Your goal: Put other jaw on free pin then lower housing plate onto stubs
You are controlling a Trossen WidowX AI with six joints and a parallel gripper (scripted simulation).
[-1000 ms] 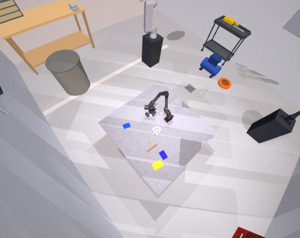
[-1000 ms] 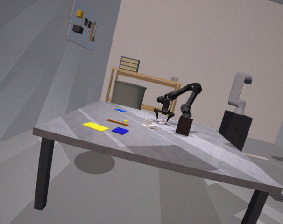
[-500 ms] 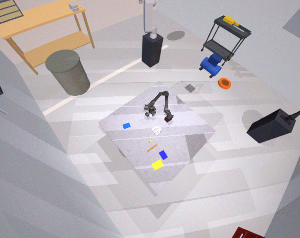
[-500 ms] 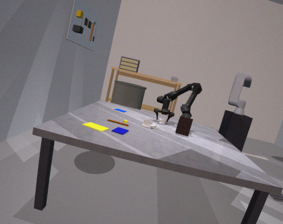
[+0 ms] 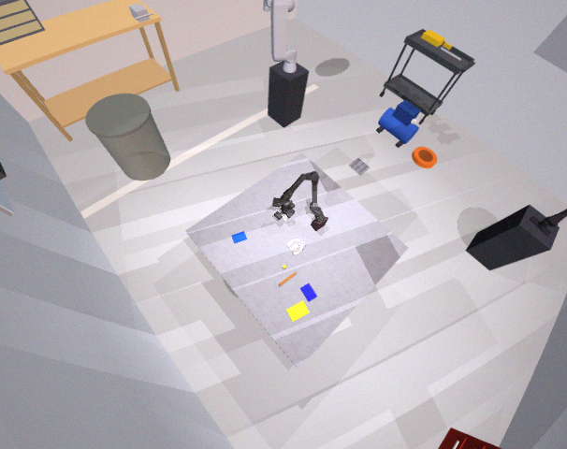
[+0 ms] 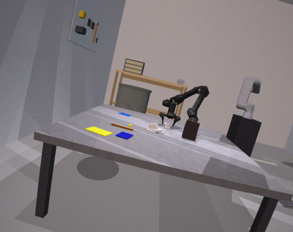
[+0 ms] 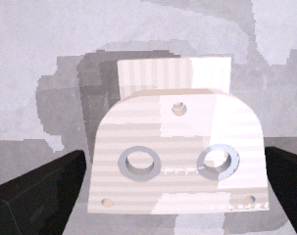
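Note:
My gripper [image 5: 283, 214] [image 6: 168, 125] [image 7: 173, 158] is open, one finger on either side of the pale housing plate [image 5: 285, 217] [image 6: 167, 123] [image 7: 179, 186]. In the wrist view the plate has a rounded far edge, two grey-rimmed round holes, and three small holes. A pale ribbed block [image 7: 173, 75] shows at its far edge. Nothing is held. The pale base assembly [image 5: 296, 247] [image 6: 155, 129] lies apart from the plate, nearer the coloured pieces. Its jaws, pins and stubs are too small to tell apart, so gear meshing cannot be judged.
On the table [image 5: 254, 270] [image 6: 151, 150] are a light blue piece [image 5: 239, 237] [image 6: 124, 114], a small yellow cube [image 5: 283, 267] [image 6: 129, 125], an orange bar [image 5: 287, 279] [image 6: 122, 126], a dark blue piece [image 5: 308, 292] [image 6: 124, 135] and a yellow sheet [image 5: 298, 311] [image 6: 98, 131].

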